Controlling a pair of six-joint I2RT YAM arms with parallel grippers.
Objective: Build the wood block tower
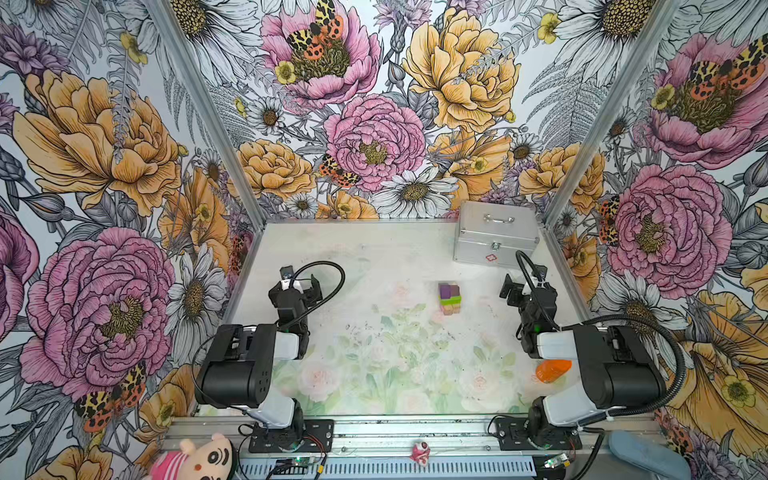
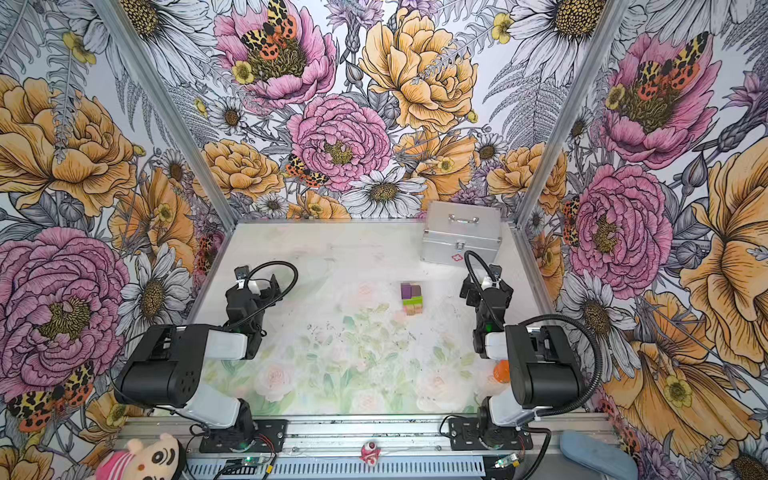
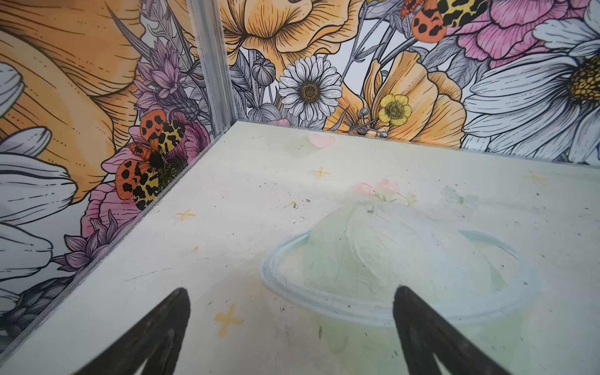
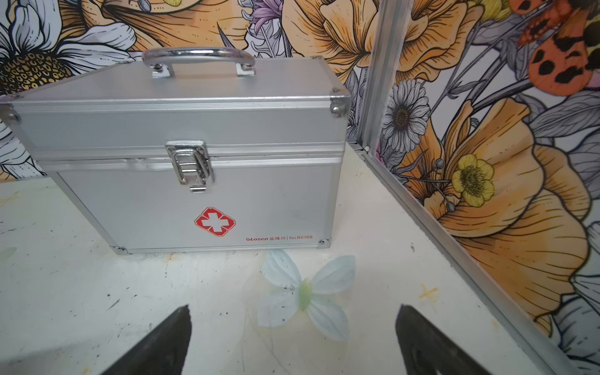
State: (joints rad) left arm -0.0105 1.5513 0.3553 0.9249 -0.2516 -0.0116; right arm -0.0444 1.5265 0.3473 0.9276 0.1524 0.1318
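Observation:
The wood block tower (image 1: 449, 298) (image 2: 411, 298) stands right of the table's middle in both top views. It is a short stack in crossed layers, purple bricks on top, a lime-green one under them, tan and pink ones at the base. My left gripper (image 1: 298, 284) (image 3: 291, 290) hovers open far to the tower's left, over bare table, with nothing between its fingers. My right gripper (image 1: 521, 286) (image 4: 293, 306) stands open to the tower's right, empty and facing the silver case. Neither wrist view shows the tower.
A silver metal case (image 1: 496, 235) (image 4: 194, 156) with a red cross stands shut at the back right corner. An orange bottle (image 1: 552, 370) lies near the front right, partly under the right arm. Floral walls close three sides. A plush toy (image 1: 195, 459) lies beyond the front rail.

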